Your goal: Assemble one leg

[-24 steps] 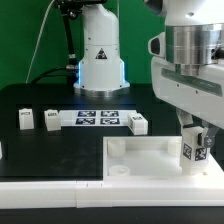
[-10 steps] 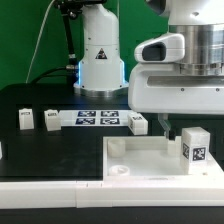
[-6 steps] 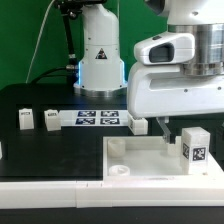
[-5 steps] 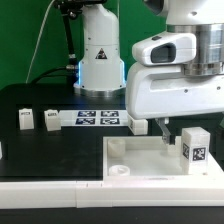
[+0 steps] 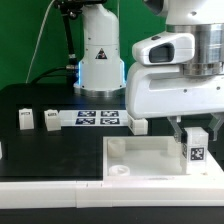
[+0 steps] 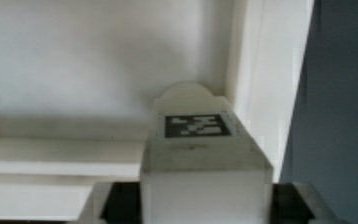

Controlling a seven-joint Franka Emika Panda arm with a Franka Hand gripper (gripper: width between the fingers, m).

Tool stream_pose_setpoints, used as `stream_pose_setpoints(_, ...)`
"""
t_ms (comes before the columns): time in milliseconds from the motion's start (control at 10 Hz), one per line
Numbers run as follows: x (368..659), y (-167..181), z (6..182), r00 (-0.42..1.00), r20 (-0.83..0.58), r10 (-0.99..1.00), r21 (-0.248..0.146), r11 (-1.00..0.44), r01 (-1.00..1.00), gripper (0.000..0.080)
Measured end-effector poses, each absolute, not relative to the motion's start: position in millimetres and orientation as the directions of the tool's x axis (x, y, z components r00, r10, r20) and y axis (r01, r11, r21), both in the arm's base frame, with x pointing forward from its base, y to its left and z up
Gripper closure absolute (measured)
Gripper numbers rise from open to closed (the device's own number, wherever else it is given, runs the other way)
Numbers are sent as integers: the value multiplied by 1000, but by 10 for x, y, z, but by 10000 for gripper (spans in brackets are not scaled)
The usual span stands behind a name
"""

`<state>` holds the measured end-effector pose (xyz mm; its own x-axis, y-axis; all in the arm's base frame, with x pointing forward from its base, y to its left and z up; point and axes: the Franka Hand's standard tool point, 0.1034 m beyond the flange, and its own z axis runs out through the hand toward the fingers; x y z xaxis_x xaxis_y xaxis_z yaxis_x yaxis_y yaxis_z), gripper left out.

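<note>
The leg point(image 5: 196, 147), a small white peg with a black-and-white tag, stands upright at the near right corner of the large white panel point(image 5: 140, 160) on the exterior view's right. My gripper point(image 5: 196, 131) is down over it, one finger on each side. In the wrist view the leg point(image 6: 202, 150) fills the space between the two dark fingers point(image 6: 119, 200), which lie against its sides. The gripper point(image 6: 204, 212) is shut on the leg.
Two more white legs point(image 5: 24, 119) point(image 5: 50, 121) stand at the exterior view's left and one point(image 5: 138, 125) stands beside the marker board point(image 5: 100, 119). The robot's base point(image 5: 100, 55) is at the back. A round socket point(image 5: 118, 170) shows at the panel's near corner.
Earlier the gripper held the leg; it then let go and turned. Now it has its fingers around the leg again.
</note>
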<state>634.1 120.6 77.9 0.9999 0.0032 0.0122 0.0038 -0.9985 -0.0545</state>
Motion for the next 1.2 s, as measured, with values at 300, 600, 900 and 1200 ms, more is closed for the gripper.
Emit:
stream_pose_setpoints(300, 6343, 1197, 779, 947, -7, -322, -57, -945, -322, 509)
stream_pose_setpoints(600, 6347, 1180, 780, 796, -29, -605, -59, -793, -606, 509)
stream_pose_setpoints(900, 6370, 1155, 779, 576, -53, -816, -69, -572, -817, 509)
stream_pose_setpoints(1200, 6366, 1164, 779, 291, -71, -954, -48, -288, -956, 509)
